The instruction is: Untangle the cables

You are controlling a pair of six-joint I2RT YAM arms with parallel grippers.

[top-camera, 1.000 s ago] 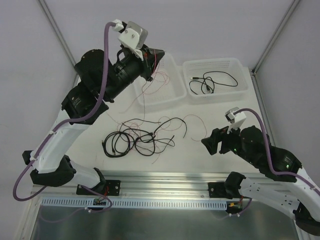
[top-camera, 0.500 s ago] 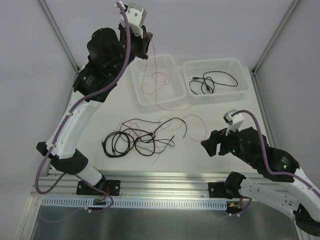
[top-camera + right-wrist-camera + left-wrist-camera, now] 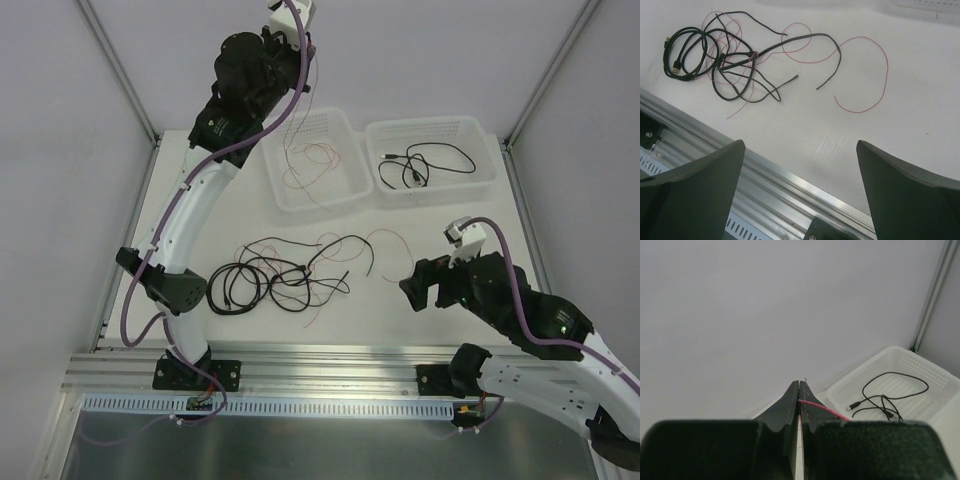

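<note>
Left gripper (image 3: 799,386): jaws pressed together, clamped on a thin red wire (image 3: 816,407). It hangs high over the 12 o'clock edge of the tabletop (image 3: 470,225). In the top view the red wire drops from it and loops inside the left basket (image 3: 300,198), at about 12 o'clock.

Right basket (image 3: 432,190), at 1 o'clock and just beside the left basket, holds one coiled black cable (image 3: 420,160) with plug ends.

Tangle of cables (image 3: 270,275): lying on the tabletop toward 7 o'clock, close to both baskets. It consists of black loops with finer red strands running through them. A loose red wire (image 3: 867,75) curves out from its 3 o'clock side.

Right gripper (image 3: 800,192): jaws wide apart, nothing between them. It hovers near the 5 o'clock edge of the tabletop, to the 3 o'clock side of the tangle, touching no cable.
</note>
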